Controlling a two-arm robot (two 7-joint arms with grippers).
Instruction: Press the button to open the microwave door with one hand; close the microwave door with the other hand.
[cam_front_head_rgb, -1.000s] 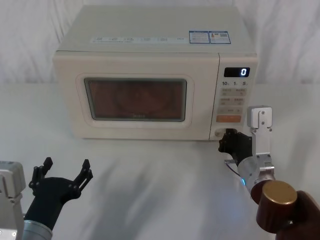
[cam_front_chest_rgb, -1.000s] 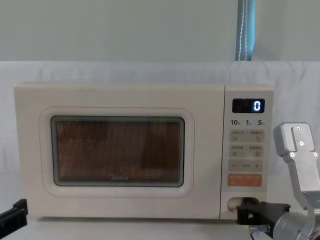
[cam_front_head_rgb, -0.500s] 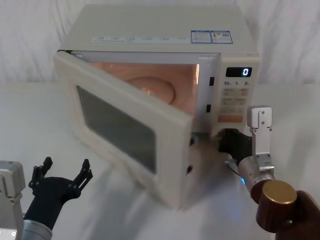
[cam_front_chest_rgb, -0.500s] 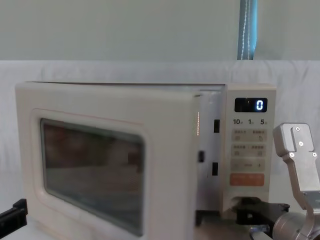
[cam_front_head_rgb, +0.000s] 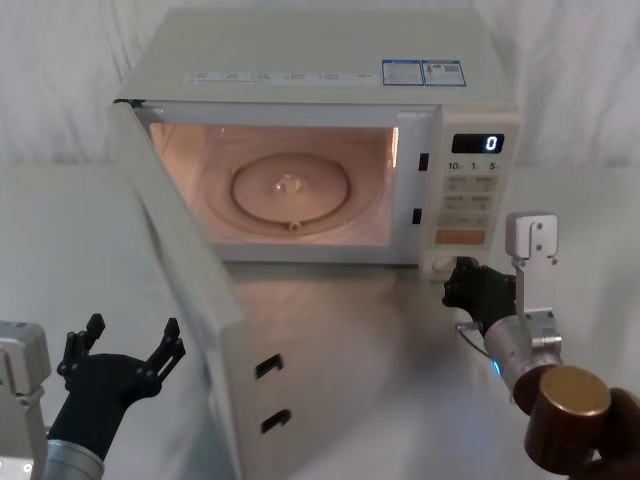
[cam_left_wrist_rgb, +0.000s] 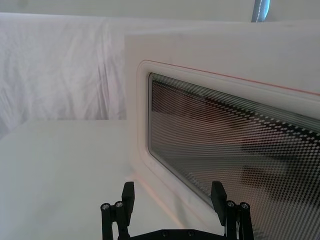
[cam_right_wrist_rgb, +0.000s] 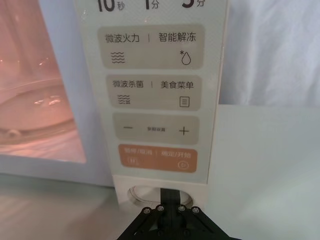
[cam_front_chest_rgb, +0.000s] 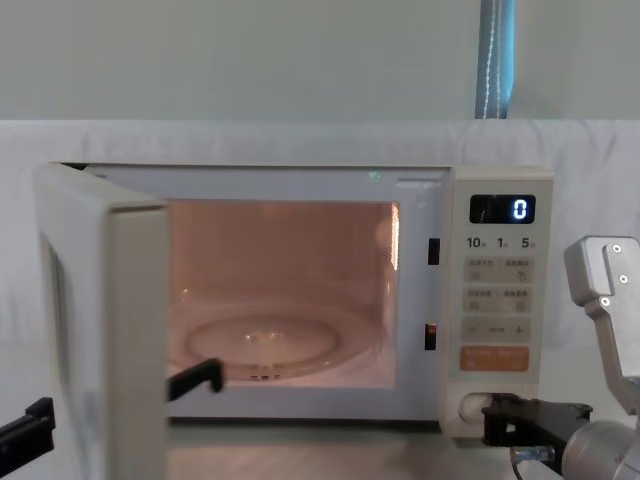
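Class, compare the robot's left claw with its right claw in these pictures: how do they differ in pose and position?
The left claw has its fingers spread open, while the right claw has its fingers closed together. The left claw hangs low, apart from the swung-open microwave door; the right claw is at the button at the foot of the control panel. Both are black and blocky, pointing toward the microwave.
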